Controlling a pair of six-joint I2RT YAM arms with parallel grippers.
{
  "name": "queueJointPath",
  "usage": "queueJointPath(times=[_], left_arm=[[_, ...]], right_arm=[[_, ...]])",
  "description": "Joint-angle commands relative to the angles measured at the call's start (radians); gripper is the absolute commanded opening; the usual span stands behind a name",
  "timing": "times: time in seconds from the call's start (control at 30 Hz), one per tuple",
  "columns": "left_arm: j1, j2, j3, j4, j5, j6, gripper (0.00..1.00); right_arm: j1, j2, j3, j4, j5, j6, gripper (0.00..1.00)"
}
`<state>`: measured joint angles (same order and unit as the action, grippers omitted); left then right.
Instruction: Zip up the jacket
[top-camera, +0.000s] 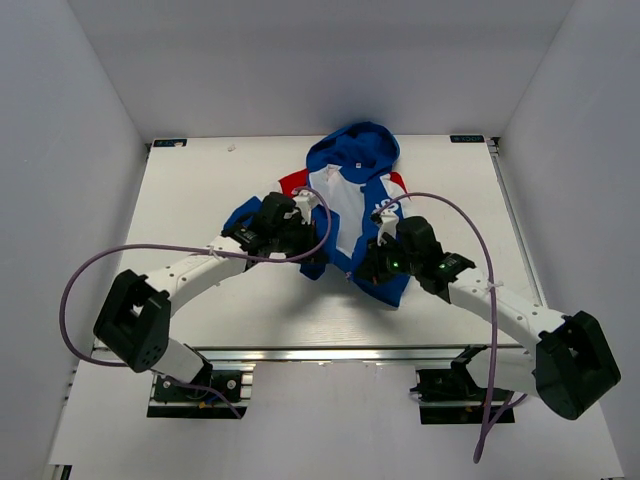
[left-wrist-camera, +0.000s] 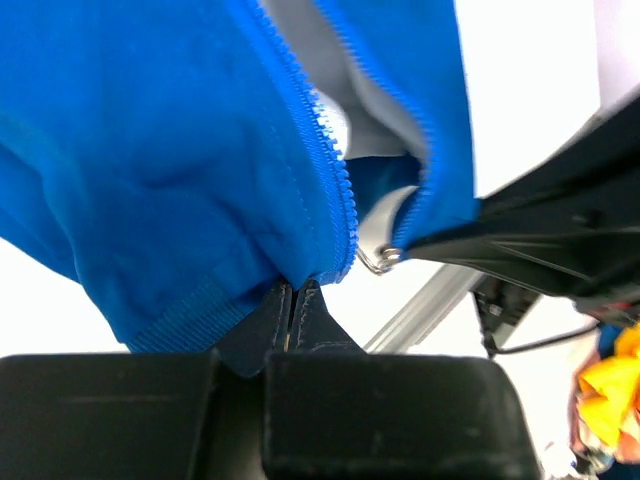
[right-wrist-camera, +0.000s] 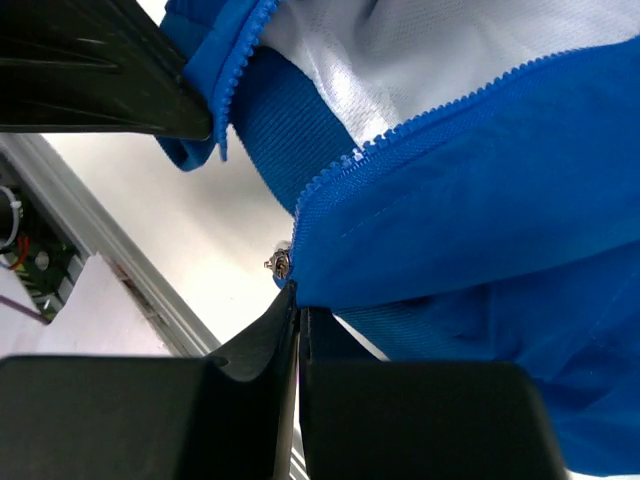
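Observation:
The jacket lies open on the white table, hood at the far side and white lining showing. My left gripper is shut on the blue bottom hem of one front panel, just beside the lower end of its zipper teeth. My right gripper is shut on the bottom corner of the other blue panel, directly under the small metal slider. That slider also shows in the left wrist view, a short gap from the left panel's teeth. The two panels are apart.
An aluminium rail runs along the table's near edge, close below both grippers. Purple cables loop from each arm. White walls enclose the table on three sides. Something yellow sits beyond the rail.

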<state>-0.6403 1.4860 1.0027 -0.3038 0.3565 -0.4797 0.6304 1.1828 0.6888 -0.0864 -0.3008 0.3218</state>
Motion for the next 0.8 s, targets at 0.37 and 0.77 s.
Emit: queueJointPath(times=[0.37,0.77], left_arm=[[0.004,0.026,-0.056,-0.093,0.012,0.01,0.03],[0.004,0.002,-0.042,-0.261,-0.04,0.064,0.1]], right_arm=[[-0.038,0.225,-0.028,0.063,0.009,0.002,0.0],[-0.101,0.296,-0.074,0.007,0.086,-0.012,0.0]])
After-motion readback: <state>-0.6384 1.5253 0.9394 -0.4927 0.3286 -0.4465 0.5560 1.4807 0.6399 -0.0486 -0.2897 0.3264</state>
